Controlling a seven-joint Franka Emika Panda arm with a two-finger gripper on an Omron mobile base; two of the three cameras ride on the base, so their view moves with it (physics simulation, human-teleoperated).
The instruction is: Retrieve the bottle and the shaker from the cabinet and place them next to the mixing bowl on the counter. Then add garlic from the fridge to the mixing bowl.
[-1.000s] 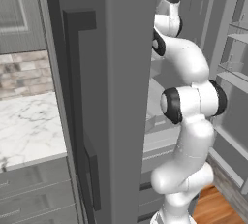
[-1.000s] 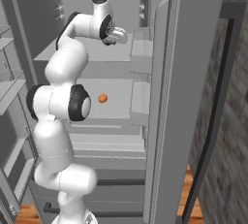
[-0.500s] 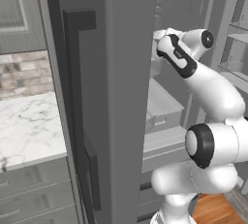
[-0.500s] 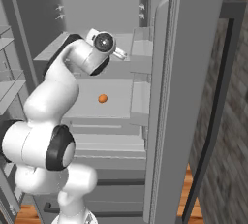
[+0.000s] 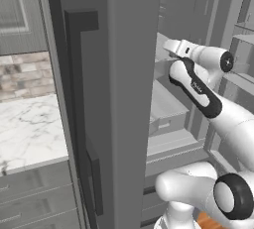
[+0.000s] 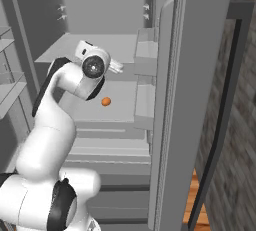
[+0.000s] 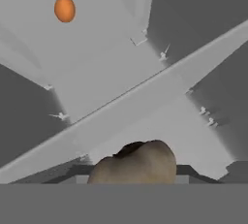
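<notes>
The garlic [image 7: 138, 162], a tan lumpy bulb, sits at the bottom of the hand view between the dark fingers [image 7: 186, 170] of my gripper [image 7: 133, 173], which is shut on it. In the right base view the gripper [image 6: 117, 67] is inside the open fridge [image 6: 100, 45], just above the middle shelf. From the left base view the hand [image 5: 171, 45] pokes out behind the fridge door edge. The bottle, the shaker and the mixing bowl are out of view.
A small orange item [image 6: 105, 101] [image 7: 64, 8] lies on the fridge shelf below the hand. The dark open fridge door [image 5: 114, 99] stands close on the left, with the marble counter [image 5: 30, 129] beyond it. Door bins [image 6: 145, 50] line the right door.
The arm has folded down and its elbow has swung outward. The hand has dropped from the top of the fridge to the middle shelf level.
</notes>
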